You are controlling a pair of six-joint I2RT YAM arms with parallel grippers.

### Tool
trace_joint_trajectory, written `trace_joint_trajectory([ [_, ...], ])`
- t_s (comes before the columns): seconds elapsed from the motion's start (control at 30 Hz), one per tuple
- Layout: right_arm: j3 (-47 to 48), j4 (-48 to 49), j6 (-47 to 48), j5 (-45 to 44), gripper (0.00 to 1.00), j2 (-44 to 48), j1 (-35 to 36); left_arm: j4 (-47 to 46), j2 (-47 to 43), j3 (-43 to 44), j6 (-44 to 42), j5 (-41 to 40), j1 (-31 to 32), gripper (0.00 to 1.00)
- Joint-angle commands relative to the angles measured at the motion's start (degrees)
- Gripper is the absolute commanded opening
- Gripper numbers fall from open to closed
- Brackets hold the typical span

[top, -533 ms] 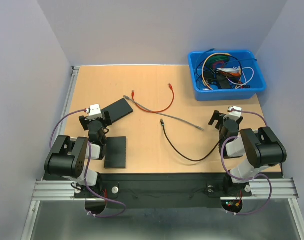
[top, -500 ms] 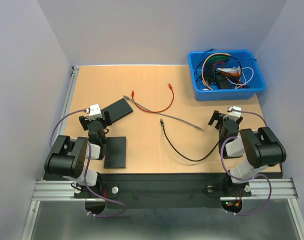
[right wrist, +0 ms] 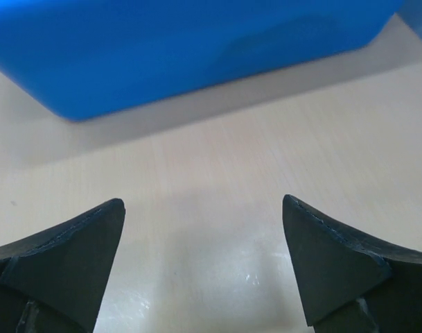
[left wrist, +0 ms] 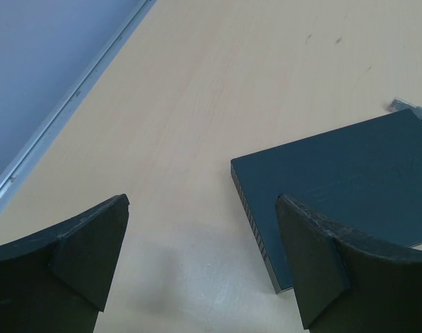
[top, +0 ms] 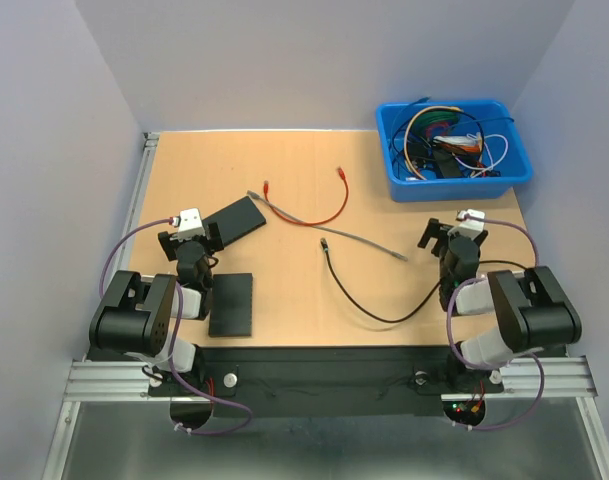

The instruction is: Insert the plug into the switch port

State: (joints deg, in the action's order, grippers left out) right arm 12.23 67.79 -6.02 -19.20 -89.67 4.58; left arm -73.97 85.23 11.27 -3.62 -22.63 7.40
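Two flat black switches lie on the left of the table: one tilted (top: 236, 220), one nearer the front edge (top: 232, 303). A black cable (top: 369, 300) with its plug (top: 324, 243) lies mid-table, behind it a grey cable (top: 329, 228) crossed by a red cable (top: 319, 208). My left gripper (top: 189, 243) is open and empty, low over the table beside the tilted switch. The left wrist view shows that switch (left wrist: 342, 180) by the right finger, its ported edge facing left, and a grey plug tip (left wrist: 405, 105) behind it. My right gripper (top: 454, 240) is open and empty, facing the blue bin.
A blue bin (top: 452, 150) full of tangled cables stands at the back right; its wall (right wrist: 183, 48) fills the top of the right wrist view. The table's left rail (left wrist: 65, 118) runs close to my left gripper.
The right arm's elbow has shifted slightly right and toward the front edge; its gripper stays in place. The left arm and the cables have not moved.
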Motion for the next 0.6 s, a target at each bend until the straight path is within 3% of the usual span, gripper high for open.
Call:
trace_joint_trajectory([
  [0.0,7.17,-11.41,1.63,-2.58,1.0,11.68,1.92,-17.87,-1.21,1.48,-0.16,-0.66,-0.19,0.99],
  [0.07,9.91,-21.27,-4.68,-0.59,1.0,19.85,1.92,-17.87,-1.12,1.48,-0.16,-0.66,-0.19,0.99],
  [0.17,13.69,-28.92,-16.0,12.98,1.0,29.07,1.92,-17.87,-1.21,1.56,-0.16,-0.66,-0.19,0.99],
  [0.2,13.87,-29.72,-22.83,15.05,1.0,30.68,1.92,-17.87,-1.12,1.56,-0.16,-0.57,-0.19,0.99],
  [0.3,12.03,-32.28,-30.96,18.84,1.0,35.26,1.92,-17.87,-1.21,1.39,-0.16,-0.57,-0.19,0.99],
  [0.4,11.33,-32.72,-32.65,27.62,1.0,36.4,1.92,-17.87,-1.21,1.48,-0.16,-0.66,-0.19,0.99],
  [0.57,17.37,-45.42,-30.46,39.04,0.97,31.94,4.11,-17.96,-1.21,1.48,-0.07,-0.66,-0.19,0.99],
])
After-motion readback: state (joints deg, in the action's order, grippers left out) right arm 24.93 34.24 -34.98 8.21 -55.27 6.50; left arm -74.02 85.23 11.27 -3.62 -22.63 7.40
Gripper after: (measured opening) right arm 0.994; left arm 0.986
